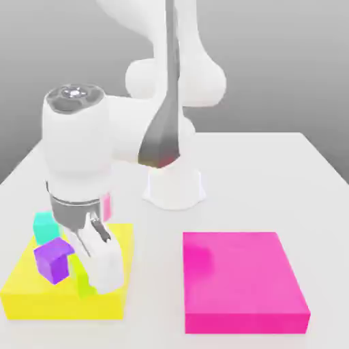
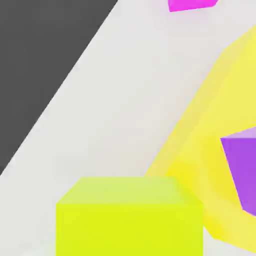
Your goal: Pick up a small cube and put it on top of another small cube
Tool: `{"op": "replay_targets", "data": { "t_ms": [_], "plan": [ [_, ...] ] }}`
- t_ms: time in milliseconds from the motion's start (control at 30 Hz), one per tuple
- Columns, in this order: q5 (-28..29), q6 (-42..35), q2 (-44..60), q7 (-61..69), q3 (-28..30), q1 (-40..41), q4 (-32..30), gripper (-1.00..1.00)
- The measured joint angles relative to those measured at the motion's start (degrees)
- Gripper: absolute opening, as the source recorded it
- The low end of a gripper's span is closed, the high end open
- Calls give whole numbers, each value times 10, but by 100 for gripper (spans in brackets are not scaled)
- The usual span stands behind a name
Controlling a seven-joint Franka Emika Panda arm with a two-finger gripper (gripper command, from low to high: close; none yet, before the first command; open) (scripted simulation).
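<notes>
The gripper (image 1: 92, 262) is seen low over the flat yellow block (image 1: 41, 294) at about eight o'clock in the exterior view, its jaws drawn in tight on the small lime cube (image 1: 84, 279), which shows between and just under the white fingers (image 1: 108, 262) and looms close before the lens in the hand view (image 2: 130, 217); the cube is judged to be grasped, held in the air clear of the yellow block; the purple cube (image 1: 53, 261) stands just beside it at nine o'clock from the gripper, with the teal cube (image 1: 46, 226) behind at eleven o'clock; several risks can be judged from here: the purple cube could be knocked by a finger or by the lime cube's edge if the lift is slanted rather than straight; the lime cube could slip or twist if it is held off-centre; a placement made askew could tip it off the target cube; the flat pink block (image 1: 242, 281) lies well apart at four o'clock; everything is borne by a plain white table (image 1: 272, 184), backed by a featureless grey room, with the arm's white base (image 1: 174, 187) at the table's middle
</notes>
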State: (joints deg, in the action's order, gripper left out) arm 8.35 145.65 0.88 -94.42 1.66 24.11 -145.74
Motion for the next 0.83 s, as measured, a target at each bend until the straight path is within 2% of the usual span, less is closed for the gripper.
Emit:
{"op": "replay_targets", "data": {
  "t_ms": [267,433,467,667,833],
  "plan": [
    [-33,-61,-168,-24,70,95,-97,-100],
    [-51,31,-107,-16,87,102,-126,-100],
    [-54,50,-92,-14,88,101,-130,100],
    [-56,58,-84,-13,89,100,-131,100],
    [-42,-34,-161,-24,83,106,-116,100]
  ]
}}
